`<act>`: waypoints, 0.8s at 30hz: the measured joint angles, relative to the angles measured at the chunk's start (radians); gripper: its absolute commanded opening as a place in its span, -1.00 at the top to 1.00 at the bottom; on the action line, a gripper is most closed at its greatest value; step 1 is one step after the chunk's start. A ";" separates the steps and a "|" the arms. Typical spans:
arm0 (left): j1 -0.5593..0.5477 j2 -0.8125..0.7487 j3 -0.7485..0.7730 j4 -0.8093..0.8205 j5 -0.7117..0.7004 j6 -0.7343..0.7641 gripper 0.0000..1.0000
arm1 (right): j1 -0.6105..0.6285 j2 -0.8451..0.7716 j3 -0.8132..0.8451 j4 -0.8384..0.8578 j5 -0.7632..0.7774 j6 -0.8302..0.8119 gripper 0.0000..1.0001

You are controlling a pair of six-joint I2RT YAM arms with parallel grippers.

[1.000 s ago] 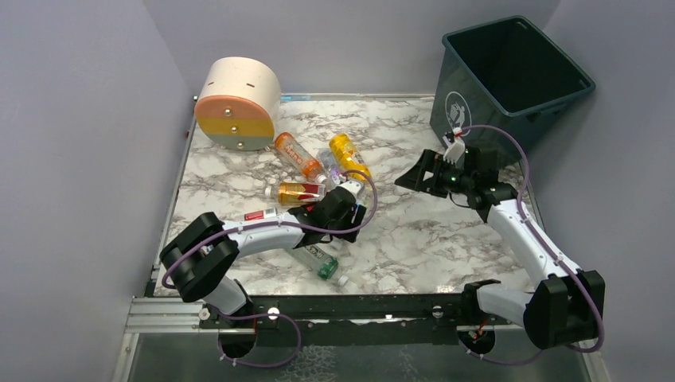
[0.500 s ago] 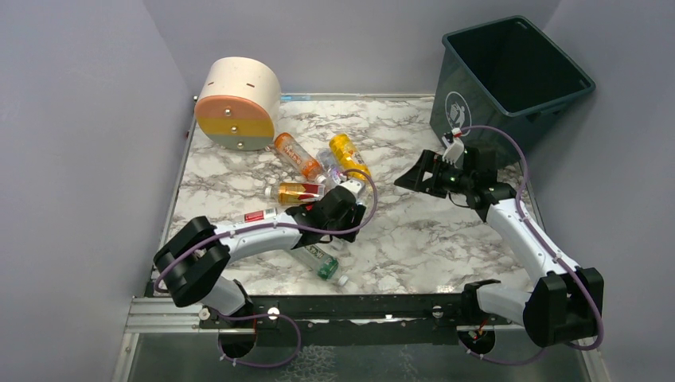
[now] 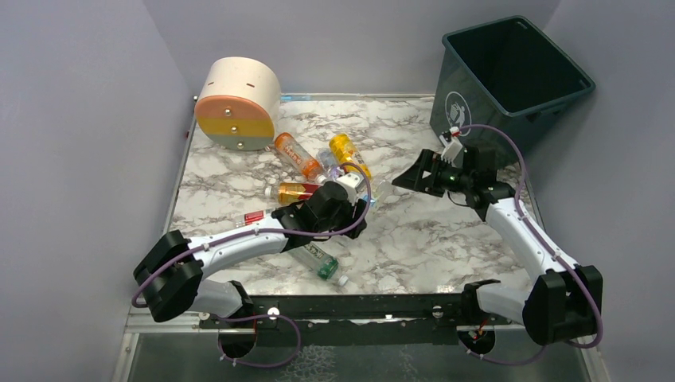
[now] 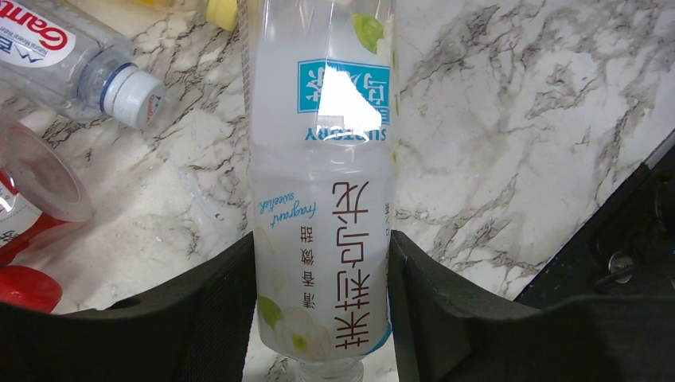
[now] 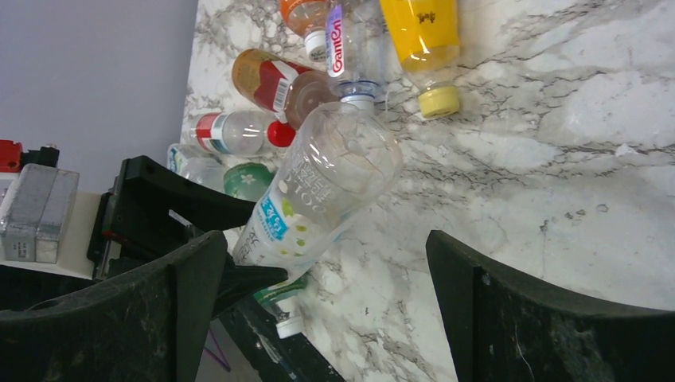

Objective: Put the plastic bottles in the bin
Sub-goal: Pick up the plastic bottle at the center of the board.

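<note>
Clear bottle [image 4: 322,159] — blue label, white flowers

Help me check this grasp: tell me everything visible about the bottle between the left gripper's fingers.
The clear bottle is thin see-through plastic, seemingly empty, with a teal Suntory panel, dark red characters and white flowers. The left gripper is shut on its neck end, a black finger pressing each side, base pointing away over the marble table.
</note>
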 measured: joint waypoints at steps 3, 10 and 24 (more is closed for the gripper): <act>-0.001 0.000 0.000 0.013 0.031 0.006 -0.14 | 0.000 0.016 0.000 0.018 -0.035 0.011 -1.00; -0.017 -0.003 -0.001 0.043 0.075 0.027 -0.14 | 0.000 0.077 -0.009 0.043 -0.119 0.033 -0.99; -0.043 -0.016 -0.001 0.063 0.103 0.058 -0.13 | 0.016 0.126 -0.021 0.051 -0.187 0.044 -0.99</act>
